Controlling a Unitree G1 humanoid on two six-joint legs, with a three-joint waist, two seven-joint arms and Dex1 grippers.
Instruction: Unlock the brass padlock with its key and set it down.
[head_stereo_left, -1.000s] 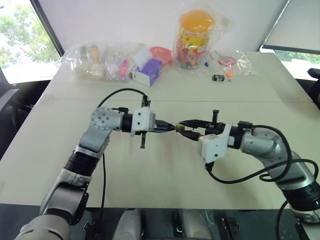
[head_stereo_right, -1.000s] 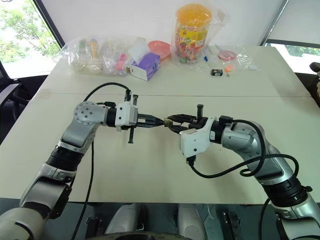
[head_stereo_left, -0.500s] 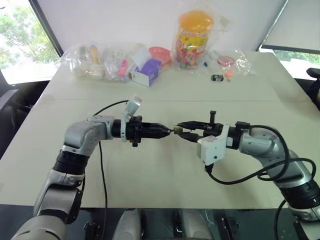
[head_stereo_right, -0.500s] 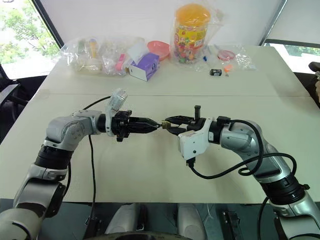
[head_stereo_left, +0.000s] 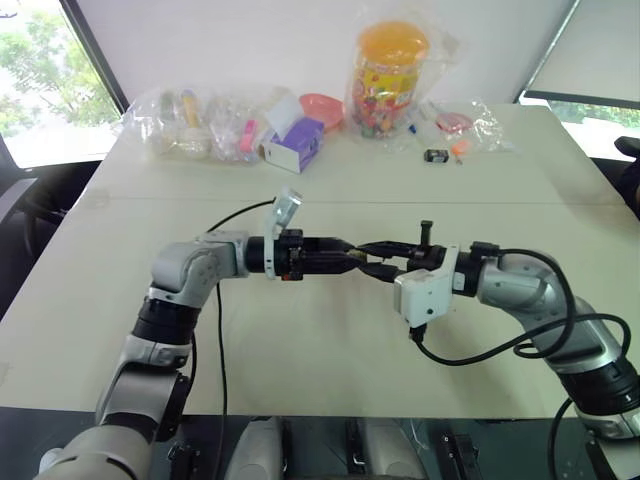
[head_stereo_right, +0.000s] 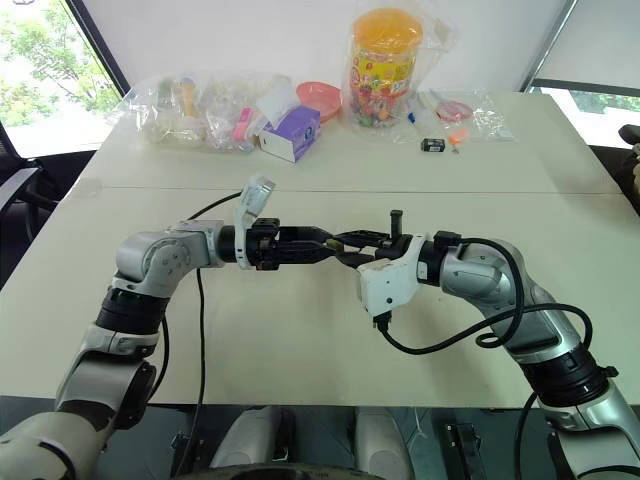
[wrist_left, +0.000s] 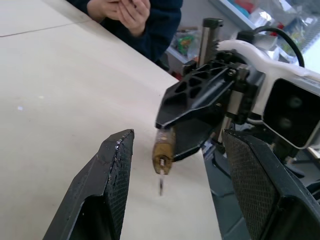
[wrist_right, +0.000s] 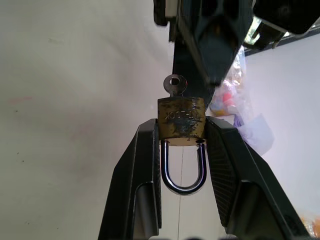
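Note:
The brass padlock (wrist_right: 181, 117) is a small dull-gold block pinched between the black fingers of my right gripper (wrist_right: 182, 124), held above the table. Its silvery shackle (wrist_right: 183, 172) loops back between those fingers. The key (wrist_right: 174, 85) sticks out of the padlock's far end, its round head free. My left gripper (wrist_left: 177, 136) faces it level from the other side, open, with one finger (wrist_left: 107, 190) on each side of the key (wrist_left: 161, 184) and touching nothing. In the head views the two grippers meet tip to tip (head_stereo_left: 355, 260) over mid-table. I cannot tell whether the shackle is released.
Along the table's far edge lie clear plastic bags (head_stereo_left: 195, 120) of small items, a purple box (head_stereo_left: 295, 143), a candy jar with an orange lid (head_stereo_left: 390, 75) and a small black object (head_stereo_left: 436, 155). A person's hands (wrist_left: 125, 10) show beyond the table (head_stereo_left: 300, 340).
My left gripper was shut on the key; it has rolled at the wrist and let go, and now stands open around it. The right gripper has kept still with the padlock.

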